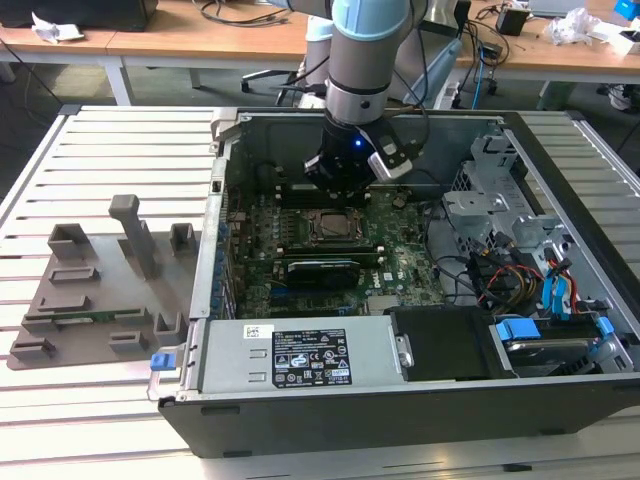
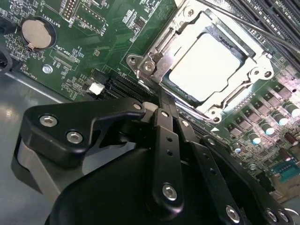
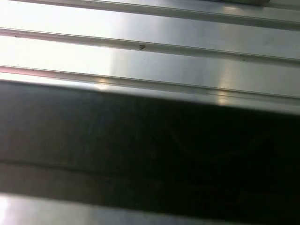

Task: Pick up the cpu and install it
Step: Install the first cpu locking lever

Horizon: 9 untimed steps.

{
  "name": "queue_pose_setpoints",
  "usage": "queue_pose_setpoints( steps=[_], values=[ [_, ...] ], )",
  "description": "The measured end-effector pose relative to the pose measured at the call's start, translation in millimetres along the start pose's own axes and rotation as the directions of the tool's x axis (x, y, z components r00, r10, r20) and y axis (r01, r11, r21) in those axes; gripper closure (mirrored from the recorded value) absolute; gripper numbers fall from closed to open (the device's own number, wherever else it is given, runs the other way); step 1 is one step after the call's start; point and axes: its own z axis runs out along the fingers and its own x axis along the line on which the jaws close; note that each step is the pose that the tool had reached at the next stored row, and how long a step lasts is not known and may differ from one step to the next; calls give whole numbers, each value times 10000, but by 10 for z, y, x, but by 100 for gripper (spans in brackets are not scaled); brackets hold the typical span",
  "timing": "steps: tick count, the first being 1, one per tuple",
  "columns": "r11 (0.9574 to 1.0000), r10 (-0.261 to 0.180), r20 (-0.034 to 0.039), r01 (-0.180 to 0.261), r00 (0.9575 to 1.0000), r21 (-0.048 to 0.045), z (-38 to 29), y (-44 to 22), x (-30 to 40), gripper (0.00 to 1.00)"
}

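The cpu [image 2: 206,65] sits in the socket [image 2: 146,66], in front of the claw [image 2: 161,101], whose fingers meet, holding nothing.

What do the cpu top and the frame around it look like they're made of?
The cpu top looks like matte silver metal, reflecting evenly and pale. The socket frame around it looks like polished bare steel, with bright glints and screws at its corners.

cpu [image 2: 206,65]: smooth, pale, bright metal top;
socket frame [image 2: 149,65]: shiny bare metal;
gripper [image 2: 161,105]: matt black;
table [image 1: 130,150]: ribbed, glossy metal
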Motion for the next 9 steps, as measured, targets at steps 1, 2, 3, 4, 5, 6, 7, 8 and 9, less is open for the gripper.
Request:
queue_pose_setpoints(
  steps=[1,2,3,4,5,6,7,8,9],
  values=[
    [10000,0,-4,0,10000,6,8,-3,-7,89],
    [10000,0,-3,0,10000,10,19,-5,-15,89],
    [10000,-1,6,1,10000,-10,34,-3,-22,89],
    [10000,0,0,0,10000,-3,39,-5,-25,89],
    [10000,0,-1,0,10000,0,42,-6,-26,89],
    [10000,1,1,-1,10000,-2,43,-7,-26,89],
    [10000,0,1,0,10000,-20,43,-8,-26,89],
    [10000,0,7,0,10000,-48,43,-7,-26,89],
    [10000,0,13,0,10000,-54,43,-6,-27,89]
  ],
)
